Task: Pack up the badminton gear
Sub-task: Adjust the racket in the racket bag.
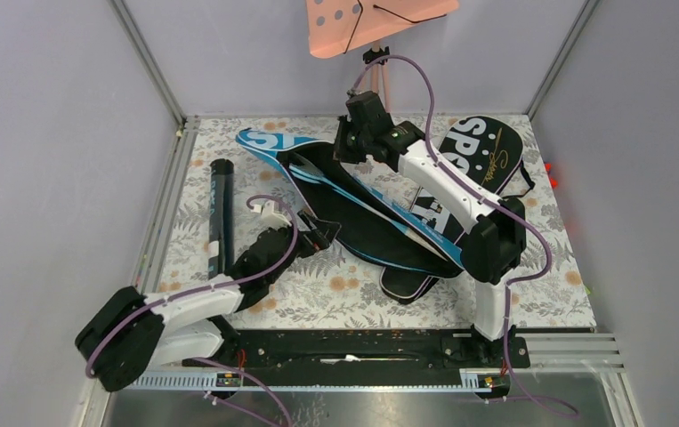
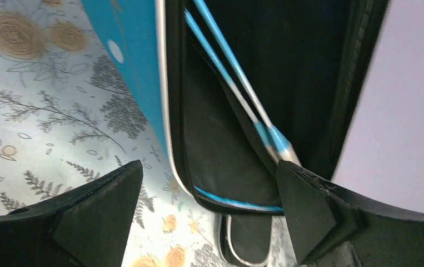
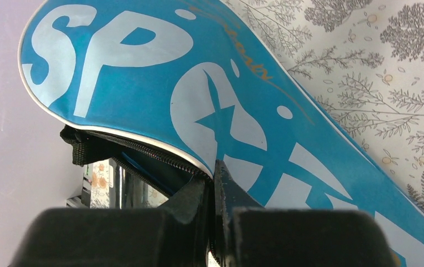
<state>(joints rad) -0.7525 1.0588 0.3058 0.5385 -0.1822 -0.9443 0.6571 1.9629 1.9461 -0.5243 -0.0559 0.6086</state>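
- Right claw (image 3: pixel 214 181) — closed tight, pinching the zipper edge of the blue bag (image 3: pixel 215 94), whose printed flap is lifted.
- Left claw (image 2: pixel 208 186) — spread wide, holding nothing, poised over the bag's lower edge.
- Rackets (image 2: pixel 237 94): shafts lie inside the open bag, mid-bench (image 1: pixel 318 294).
- Black tube (image 1: pixel 220 213) lies at the left; black bag (image 1: pixel 482 151) at the far right.

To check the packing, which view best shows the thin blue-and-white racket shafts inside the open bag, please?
Left wrist: the racket shafts show close inside the black-lined bag. Top view gives only thin streaks; right wrist, just the bag's blue outside.
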